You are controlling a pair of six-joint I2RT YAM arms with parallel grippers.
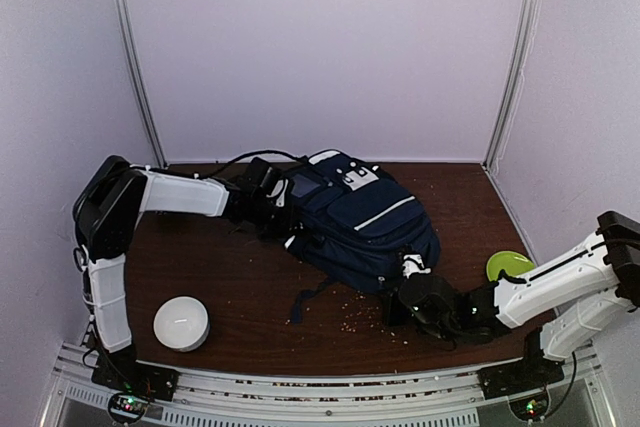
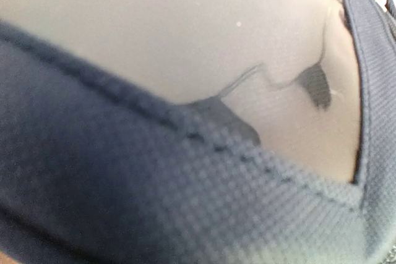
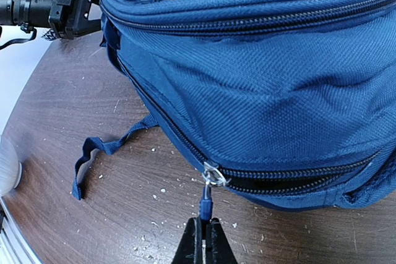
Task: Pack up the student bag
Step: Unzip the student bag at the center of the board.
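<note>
The student bag [image 1: 352, 215], a dark navy backpack with white stripes, lies in the middle of the brown table. My right gripper [image 3: 204, 222] is shut on the blue zipper pull [image 3: 206, 205] at the bag's near lower edge, by the metal slider [image 3: 213, 175]. The zip gapes dark to the right of the slider and is closed to its left. In the top view the right gripper [image 1: 411, 289] sits at the bag's front corner. My left gripper [image 1: 262, 197] is at the bag's top left end. The left wrist view shows only navy fabric [image 2: 124, 202] and grey lining [image 2: 185, 35], and its fingers are hidden.
A smooth round white bowl stands at the front left. A green round object [image 1: 509, 265] lies at the right behind my right arm. A loose blue strap [image 3: 102, 149] trails on the table. Pale crumbs [image 1: 355, 317] are scattered near the bag.
</note>
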